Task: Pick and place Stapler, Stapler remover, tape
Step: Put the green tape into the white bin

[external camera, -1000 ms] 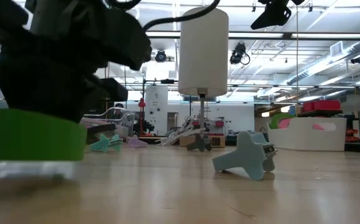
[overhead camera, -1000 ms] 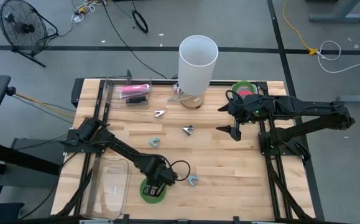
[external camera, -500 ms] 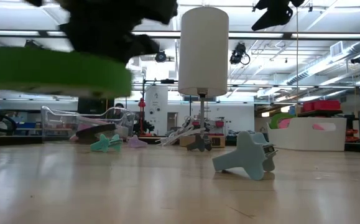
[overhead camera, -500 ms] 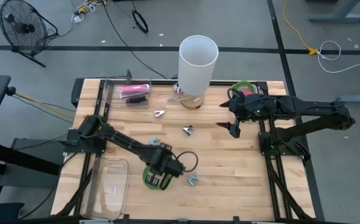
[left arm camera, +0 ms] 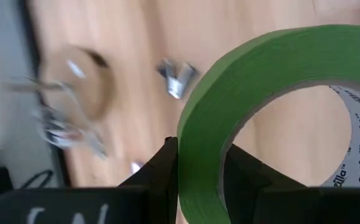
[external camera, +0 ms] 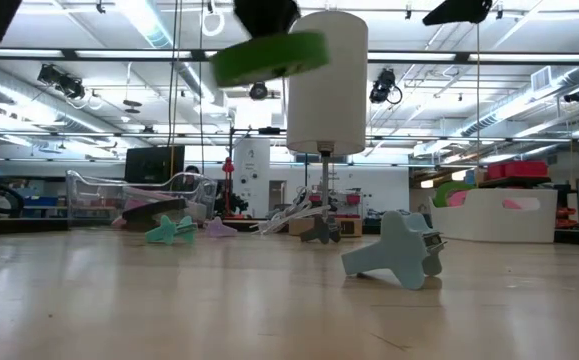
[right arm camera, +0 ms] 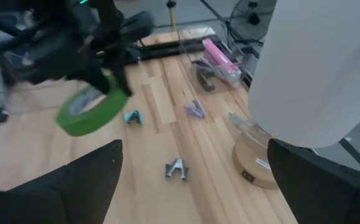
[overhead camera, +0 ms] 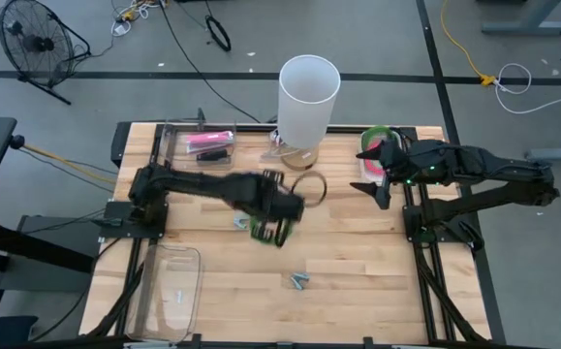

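Over the middle of the table (overhead camera: pixel 358 281), item one: your left gripper (overhead camera: pixel 272 225) carries a green tape ring (overhead camera: pixel 265 230) clear of the wood, fingers (left arm camera: pixel 164 163) narrowed onto the ring's wall, one inside the open centre and one outside, as the left wrist view shows. The low view confirms the ring (external camera: pixel 269 57) hangs high and slightly tilted, touching nothing below. Handling, as a judgement: a light, stiff hoop with a smooth outer face; pinched across one wall it can swing or pivot, so move it gently and keep the grip square. Item two: your right gripper (overhead camera: pixel 377 173) waits near the table's far right corner, fingers spread wide and empty, beside the bin (overhead camera: pixel 371 136) that holds another green ring and something red or pink. Item three: tall white cylinder (overhead camera: pixel 308 97) on its wooden base at the far edge, centre; keep the carried ring away from it. Item four: clear tray (overhead camera: pixel 202 143) at the far left corner with a pink stapler (overhead camera: pixel 209 139) and a dark object inside. Item five: small staple removers scattered on the wood, one blue (overhead camera: pixel 300 281) toward the near edge, others around the centre; light, hard, and best taken across their narrow waists. Item six: an empty-looking clear tray (overhead camera: pixel 171 291) at the near left corner.
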### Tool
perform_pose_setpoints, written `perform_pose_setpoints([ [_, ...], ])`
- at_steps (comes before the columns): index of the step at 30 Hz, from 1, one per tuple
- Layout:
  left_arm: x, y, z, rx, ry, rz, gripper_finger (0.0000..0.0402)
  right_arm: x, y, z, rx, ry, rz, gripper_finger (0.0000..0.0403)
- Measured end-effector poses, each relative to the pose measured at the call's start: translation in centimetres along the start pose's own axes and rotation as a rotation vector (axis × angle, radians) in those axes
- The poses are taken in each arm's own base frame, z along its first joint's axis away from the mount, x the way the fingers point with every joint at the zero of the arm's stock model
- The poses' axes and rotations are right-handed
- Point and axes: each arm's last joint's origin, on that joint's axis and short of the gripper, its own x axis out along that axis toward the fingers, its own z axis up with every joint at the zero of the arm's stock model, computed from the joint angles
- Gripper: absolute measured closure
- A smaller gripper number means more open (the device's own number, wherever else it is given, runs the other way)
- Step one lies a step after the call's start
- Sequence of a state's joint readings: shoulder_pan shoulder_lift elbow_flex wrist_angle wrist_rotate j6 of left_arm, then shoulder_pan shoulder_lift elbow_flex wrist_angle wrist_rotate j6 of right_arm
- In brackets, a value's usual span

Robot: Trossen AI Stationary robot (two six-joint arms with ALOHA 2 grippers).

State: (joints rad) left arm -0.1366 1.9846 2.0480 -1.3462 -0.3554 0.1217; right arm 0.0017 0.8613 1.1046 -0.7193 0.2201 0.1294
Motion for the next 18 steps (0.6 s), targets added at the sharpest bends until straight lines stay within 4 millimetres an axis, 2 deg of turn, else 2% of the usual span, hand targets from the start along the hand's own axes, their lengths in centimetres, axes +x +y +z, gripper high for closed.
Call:
perform_pose_setpoints([
  [10,-6.0,8.0,1.6,-0.137,-0.367,0.144,0.0312,-2.5,-0.2,0.5,0.034,-0.124,0.132,0.0005],
  [18,-8.7,12.5,2.3,-0.284,-0.743,0.127,0.0311,-3.0,0.3,1.9,0.044,-0.262,0.271,0.0005],
])
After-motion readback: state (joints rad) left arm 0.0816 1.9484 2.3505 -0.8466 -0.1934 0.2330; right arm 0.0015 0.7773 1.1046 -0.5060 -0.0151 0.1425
